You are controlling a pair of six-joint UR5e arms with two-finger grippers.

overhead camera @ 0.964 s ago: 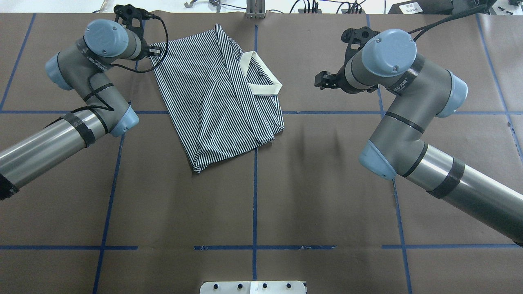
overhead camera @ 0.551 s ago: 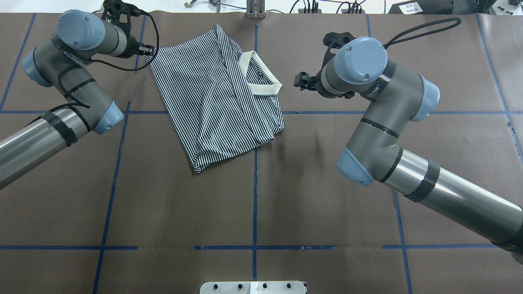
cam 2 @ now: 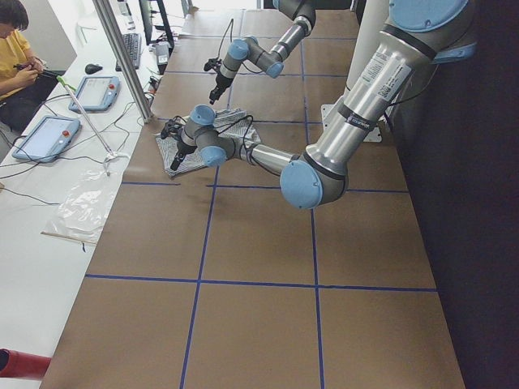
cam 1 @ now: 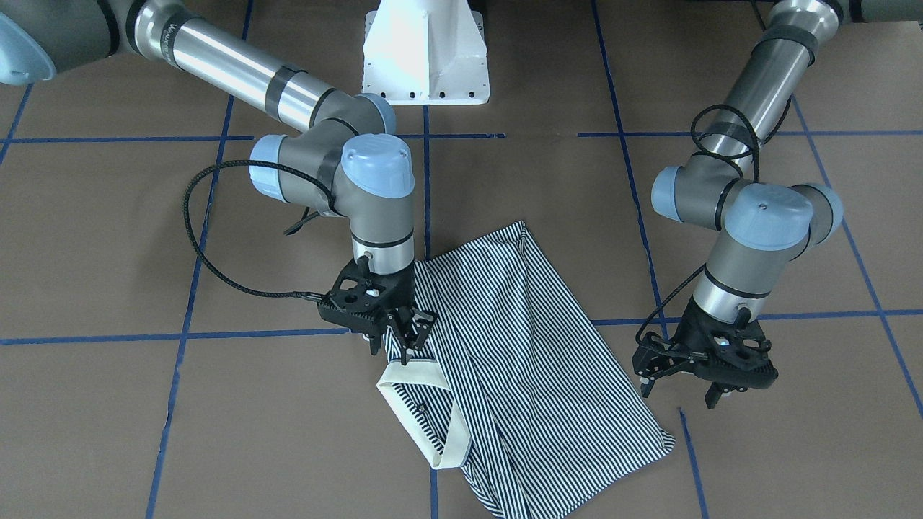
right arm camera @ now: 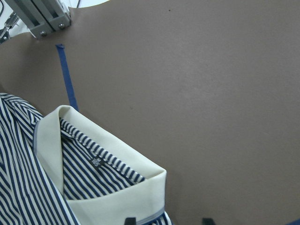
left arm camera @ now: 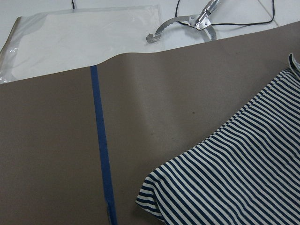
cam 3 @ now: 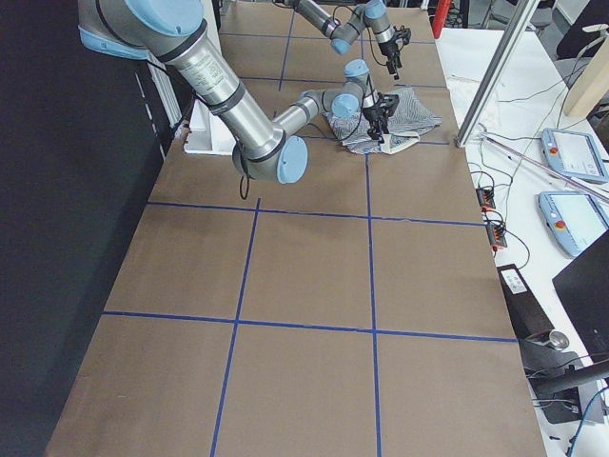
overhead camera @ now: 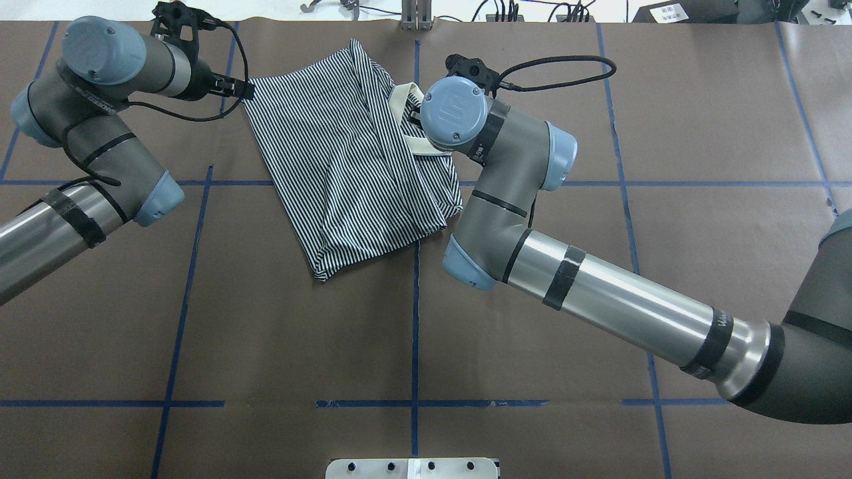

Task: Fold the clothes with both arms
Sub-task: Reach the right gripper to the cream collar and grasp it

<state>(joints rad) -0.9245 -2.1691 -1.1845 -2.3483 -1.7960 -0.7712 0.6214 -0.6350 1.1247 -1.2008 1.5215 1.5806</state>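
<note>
On the left side of the overhead view, the left arm [overhead camera: 100,143] is stretched towards the far edge of the table [overhead camera: 299,346], which is covered with brown paper and divided by blue tape lines [overhead camera: 415,346]. The left gripper [cam 1: 678,395] is held just beside the far left corner of the polo shirt [overhead camera: 346,166]. Its fingers are spread apart and nothing is held between them. In the left wrist view that corner of striped cloth is seen lying flat on the paper, near a tape line.

The polo shirt is laid on the far half of the table, over the middle tape line. It is folded lengthwise into a narrow, slanted shape, and its navy-and-white stripes are turned upward. The cream collar [right arm camera: 117,206] is placed at the far right part of the shirt.

Over this collar the right gripper [cam 1: 396,346] is pointed downward, and it is closing. In the right wrist view its two fingertips are seen apart at the lower edge, with the corner of the collar just in front of them. No cloth is pinched, and whether the tips touch the shirt cannot be told. The right arm [overhead camera: 599,299] is extended across the right half of the table. The white pedestal base [cam 1: 427,50] is seen in the front-facing view.
</note>
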